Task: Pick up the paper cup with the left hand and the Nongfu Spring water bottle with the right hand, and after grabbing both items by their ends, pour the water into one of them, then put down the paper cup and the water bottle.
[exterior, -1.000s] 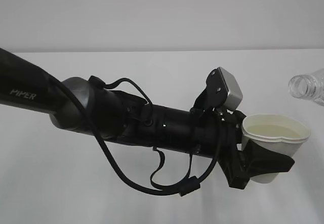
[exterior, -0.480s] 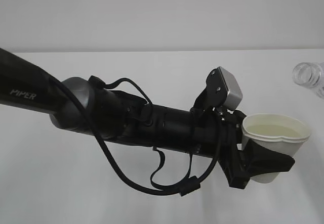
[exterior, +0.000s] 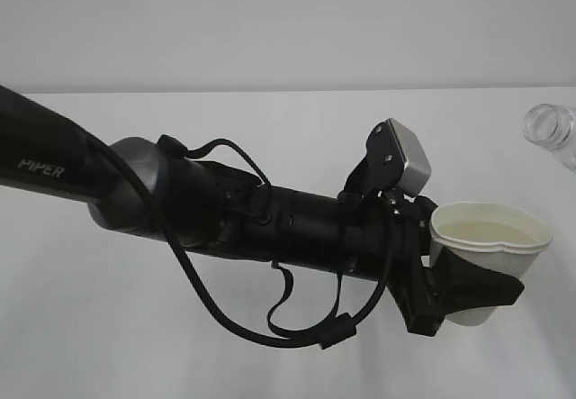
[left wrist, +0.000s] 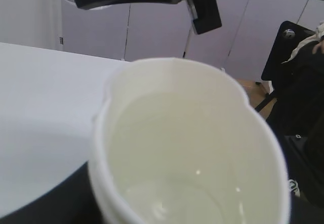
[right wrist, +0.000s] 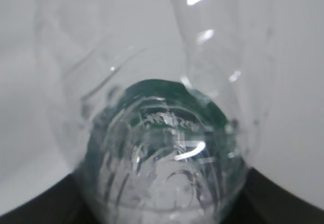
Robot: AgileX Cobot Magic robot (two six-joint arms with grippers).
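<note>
- The paper cup [exterior: 490, 259], its water [left wrist: 190, 176] inside, hangs above the table [exterior: 135, 327], right of centre; thin-walled, it dents easily.
- Left hand [exterior: 468, 293] pinches its lower body, rim deformed.
- Right hand grasps the Nongfu Spring water bottle [right wrist: 152, 148] by its base.

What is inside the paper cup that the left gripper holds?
The paper cup holds clear water, filling it well up, with small glints on the surface. Its bottom looks pale through the water. The left gripper covers the cup's outer lower wall.

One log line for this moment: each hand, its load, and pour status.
left hand: holds paper cup, water inside | right hand: holds Nongfu Spring water bottle, mouth clear of cup | pour: done
</note>
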